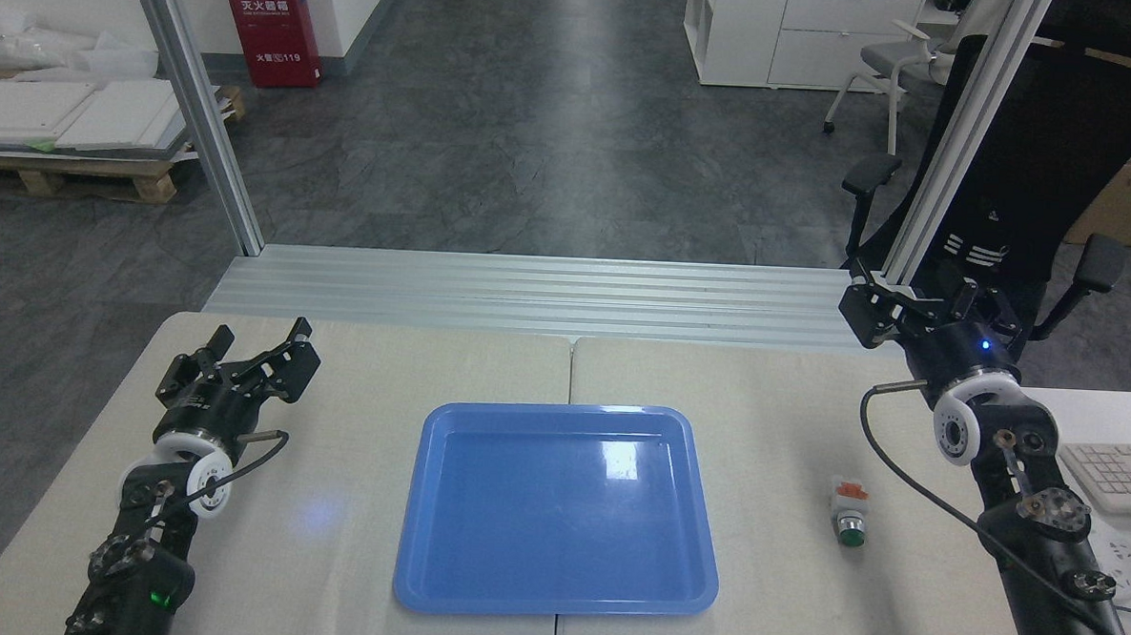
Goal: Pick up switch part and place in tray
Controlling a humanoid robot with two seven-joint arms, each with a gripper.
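The switch part [847, 510] lies on the table to the right of the tray, its orange-red block pointing away from me and its dark green cap toward me. The blue tray [553, 598] sits in the middle of the table with nothing in it. My right gripper [919, 300] hovers near the table's far right edge, well beyond the switch part, fingers spread and holding nothing. On the left side my left gripper [259, 342] stands open over the table, far from the tray's left rim.
A white keyboard [1117, 475] lies at the right edge of the table. Two aluminium posts [197, 111] rise at the far corners, with a ribbed metal sill [538, 292] behind the table. A black office chair [1049, 176] stands behind my right arm.
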